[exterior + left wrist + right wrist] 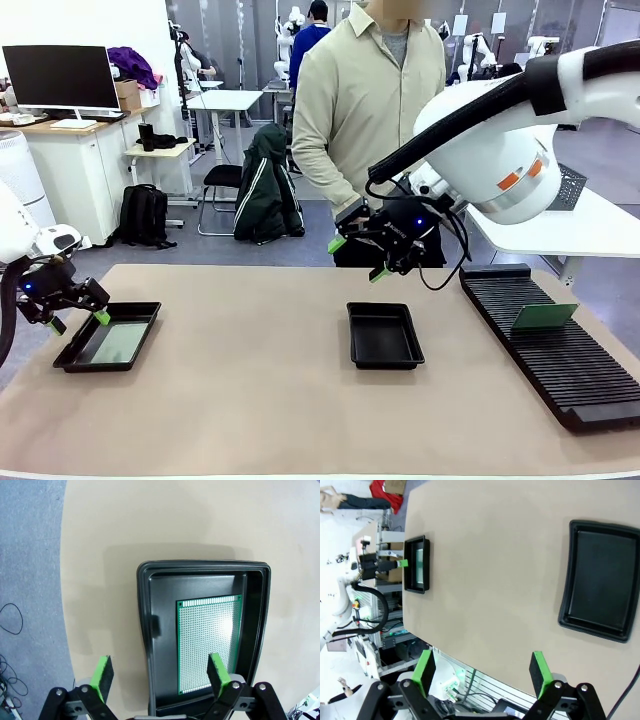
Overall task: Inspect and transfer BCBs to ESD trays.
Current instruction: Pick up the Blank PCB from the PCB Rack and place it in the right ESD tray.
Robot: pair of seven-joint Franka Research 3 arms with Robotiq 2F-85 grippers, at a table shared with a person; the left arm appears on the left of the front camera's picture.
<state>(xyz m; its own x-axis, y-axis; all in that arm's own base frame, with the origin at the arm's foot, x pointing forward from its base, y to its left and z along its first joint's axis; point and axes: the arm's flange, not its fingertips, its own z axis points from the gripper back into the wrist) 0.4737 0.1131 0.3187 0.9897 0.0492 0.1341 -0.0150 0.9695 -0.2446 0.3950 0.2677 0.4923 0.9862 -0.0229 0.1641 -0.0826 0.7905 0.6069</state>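
Circuit board (209,645): flat in left tray (144,630), lower left of front frame; second board (543,317) upright in rack (560,370), right side. Centre tray (384,335) bare. Left gripper (160,667), right gripper (358,258): jaws apart, holding nothing. Risk: left finger may catch tray rim, jolting board

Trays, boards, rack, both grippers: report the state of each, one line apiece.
left tray: holds one board
board in the left tray: lying flat on the tray floor
middle tray: empty
rack: one board in its slots
board in the rack: standing on edge, leaning
left gripper: open, empty, above the left tray
right gripper: open, empty, raised above the table
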